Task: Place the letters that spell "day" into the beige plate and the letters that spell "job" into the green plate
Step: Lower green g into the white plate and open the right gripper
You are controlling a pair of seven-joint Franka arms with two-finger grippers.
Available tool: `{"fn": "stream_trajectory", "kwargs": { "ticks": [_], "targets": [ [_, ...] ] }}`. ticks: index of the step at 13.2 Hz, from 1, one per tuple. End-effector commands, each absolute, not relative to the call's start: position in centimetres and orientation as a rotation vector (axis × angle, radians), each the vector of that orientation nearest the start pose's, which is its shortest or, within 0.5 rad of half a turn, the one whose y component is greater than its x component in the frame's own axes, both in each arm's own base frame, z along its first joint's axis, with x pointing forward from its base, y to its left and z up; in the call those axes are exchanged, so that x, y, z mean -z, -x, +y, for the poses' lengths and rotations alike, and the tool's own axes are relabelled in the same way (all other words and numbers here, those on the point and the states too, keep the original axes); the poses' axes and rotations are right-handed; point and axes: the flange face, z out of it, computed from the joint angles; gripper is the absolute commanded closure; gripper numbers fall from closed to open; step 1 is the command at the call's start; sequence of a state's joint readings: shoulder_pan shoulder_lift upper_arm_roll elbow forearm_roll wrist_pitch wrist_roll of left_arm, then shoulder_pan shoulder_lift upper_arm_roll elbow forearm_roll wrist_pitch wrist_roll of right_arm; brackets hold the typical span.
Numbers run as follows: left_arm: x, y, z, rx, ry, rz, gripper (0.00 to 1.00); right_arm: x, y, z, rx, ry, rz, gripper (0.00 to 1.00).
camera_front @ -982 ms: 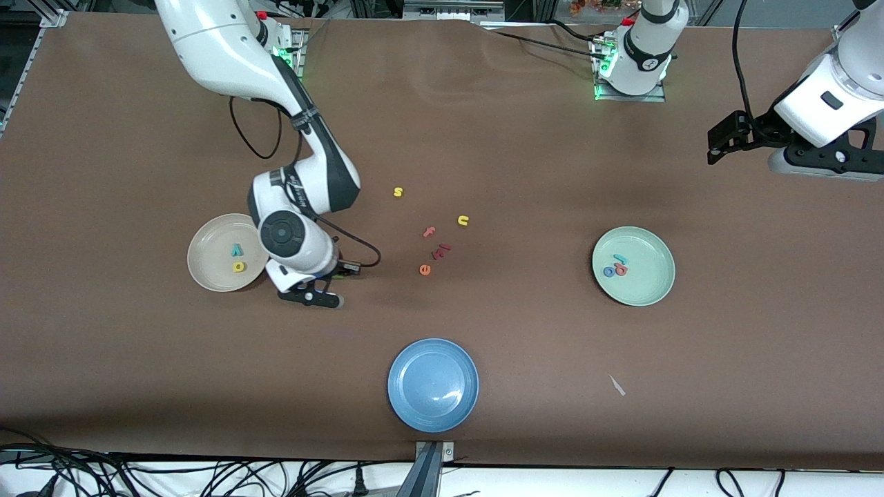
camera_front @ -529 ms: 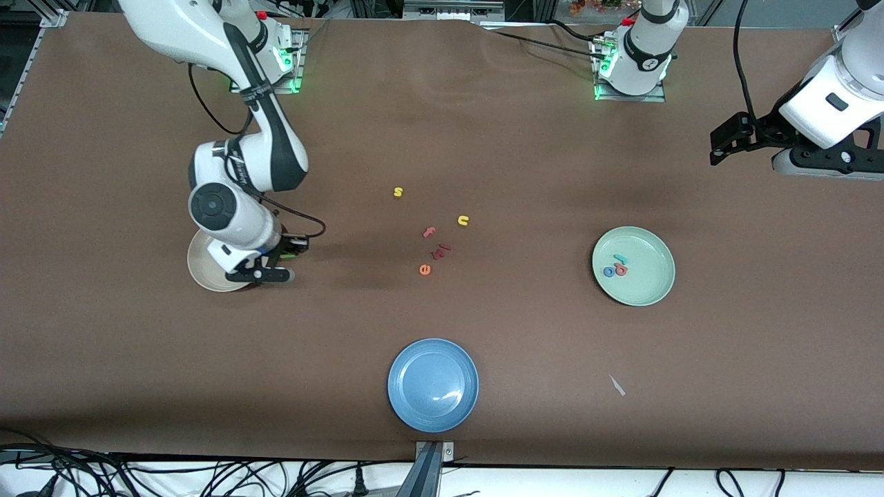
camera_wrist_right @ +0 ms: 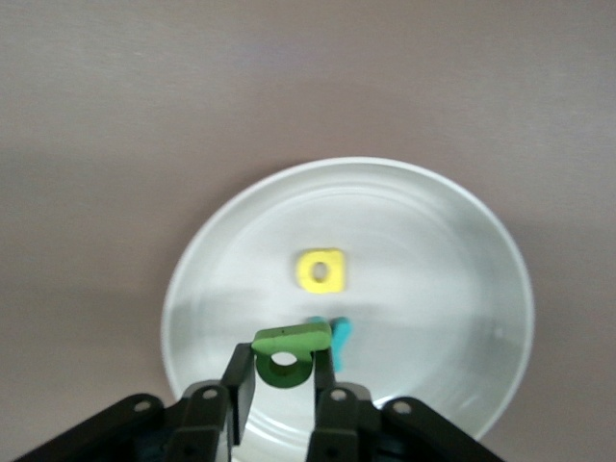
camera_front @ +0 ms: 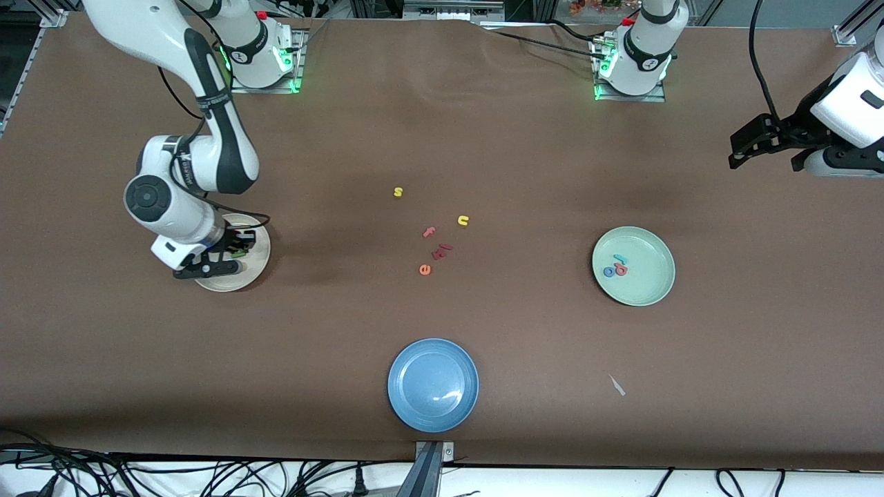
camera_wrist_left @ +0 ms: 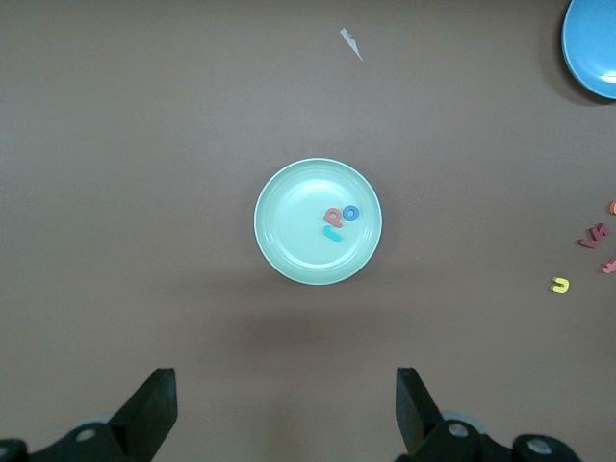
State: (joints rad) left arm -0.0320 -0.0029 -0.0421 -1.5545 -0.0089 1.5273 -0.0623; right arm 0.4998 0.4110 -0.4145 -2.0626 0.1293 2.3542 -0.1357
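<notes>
Over the beige plate (camera_wrist_right: 500, 289), my right gripper (camera_wrist_right: 285, 393) pinches the green "d" (camera_wrist_right: 289, 352) between nearly closed fingers; releasing high, I risk it bouncing out. Left gripper (camera_wrist_left: 285, 414) waits, spread wide.

A robotics laboratory.
Two white arms are bolted on a brown table (camera_front: 525, 152), with aluminium frames and many loose cables (camera_front: 138, 476) around.

Right gripper (camera_wrist_right: 286, 377): pinching the green "d" (camera_wrist_right: 290, 352) above the beige plate (camera_wrist_right: 452, 279).
In plate: yellow "a" (camera_wrist_right: 320, 270); a teal piece (camera_wrist_right: 337, 339), probably the "y", partly hidden.
</notes>
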Motion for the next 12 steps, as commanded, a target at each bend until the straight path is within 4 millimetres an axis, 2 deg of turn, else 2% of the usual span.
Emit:
{"fn": "stream_trajectory", "kwargs": {
  "ticks": [1, 3, 6, 8, 12],
  "targets": [
    [-63.9, -55.3, -3.9, -0.013, 3.123, 0.032, 0.0, -25.1, -59.0, 5.9, -0.108, 3.192, -0.256, 0.0],
    [-64.2, -55.1, -5.3, 0.0, 3.122, 0.065, 0.0, -26.3, -59.5, 7.5, -0.169, 3.192, -0.169, 0.0],
    [-64.1, -55.3, -4.0, -0.003, 3.125, 0.037, 0.0, -28.4, -59.9, 11.3, -0.233, 3.193, -0.122, 0.0],
    [-63.5, -55.6, -3.9, -0.015, 3.123, 0.035, 0.0, -29.8, -59.7, 13.8, -0.296, 3.196, -0.078, 0.0],
    [-63.6, -55.7, -4.1, -0.001, 3.127, 0.033, 0.0, -35.0, -60.0, 15.7, -0.491, 3.189, -0.001, 0.0]
  ]
}}
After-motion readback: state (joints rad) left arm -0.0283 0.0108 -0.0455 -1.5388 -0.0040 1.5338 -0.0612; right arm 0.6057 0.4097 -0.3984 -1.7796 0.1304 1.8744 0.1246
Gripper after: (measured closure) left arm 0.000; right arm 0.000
